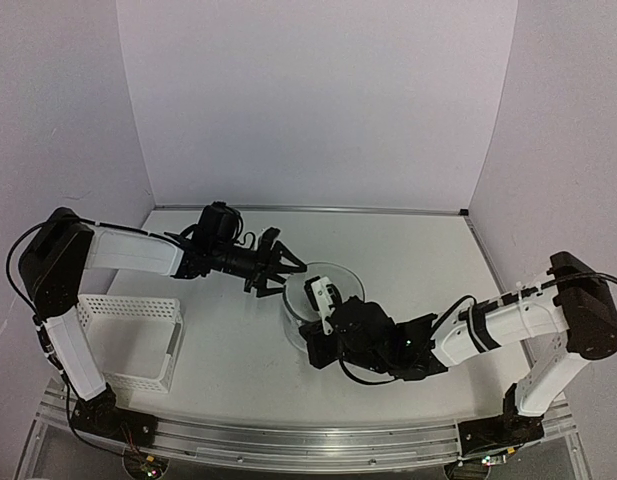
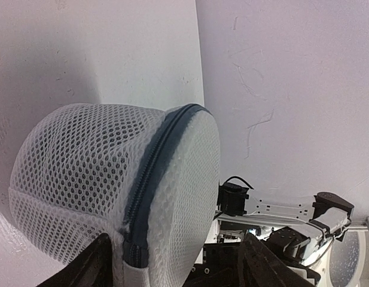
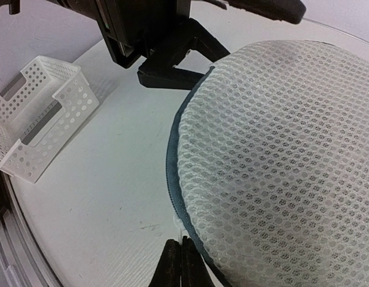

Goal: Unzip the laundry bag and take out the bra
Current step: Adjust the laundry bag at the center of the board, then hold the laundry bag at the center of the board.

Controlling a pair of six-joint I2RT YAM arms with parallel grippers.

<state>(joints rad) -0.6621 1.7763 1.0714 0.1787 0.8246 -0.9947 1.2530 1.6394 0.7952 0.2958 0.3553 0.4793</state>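
Right claw (image 3: 180, 256) fingers sit pressed together at the near edge of the laundry bag (image 3: 280, 155), right against its dark zipper (image 2: 149, 179). Whether they pinch the pull tab I cannot tell. Across from it, the left claw (image 1: 275, 270) stands with fingers apart, straddling the bag's far side where the zipper ends. The bag rests mid-counter (image 1: 418, 250), well apart from the white basket (image 3: 40, 113). The zipper looks fully closed along the stretch in view, and no bra shows through the mesh, so unzipping seems barely begun. Next, I judge, one claw must brace the bag while the other draws the pull around the rim
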